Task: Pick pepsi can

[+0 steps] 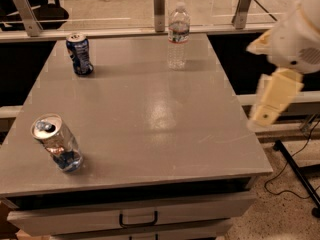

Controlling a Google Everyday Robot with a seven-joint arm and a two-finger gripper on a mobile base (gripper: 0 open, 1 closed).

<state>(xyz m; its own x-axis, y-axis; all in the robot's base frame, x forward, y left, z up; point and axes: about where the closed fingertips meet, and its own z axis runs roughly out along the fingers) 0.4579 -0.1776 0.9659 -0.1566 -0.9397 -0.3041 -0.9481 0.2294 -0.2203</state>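
The pepsi can [79, 54], dark blue with white markings and a silver top, stands upright at the far left of the grey table [150, 109]. My gripper [272, 100], cream coloured, hangs off the table's right edge, far to the right of the can and holding nothing that I can see. The arm's white housing [295, 39] sits above it.
A silver can with blue at its base [56, 143] stands near the table's front left. A clear water bottle [178, 34] stands at the far middle. A rail with metal posts [159, 1] runs behind the table. Drawers [137, 218] are under the front edge, and cables lie on the floor to the right [295, 169].
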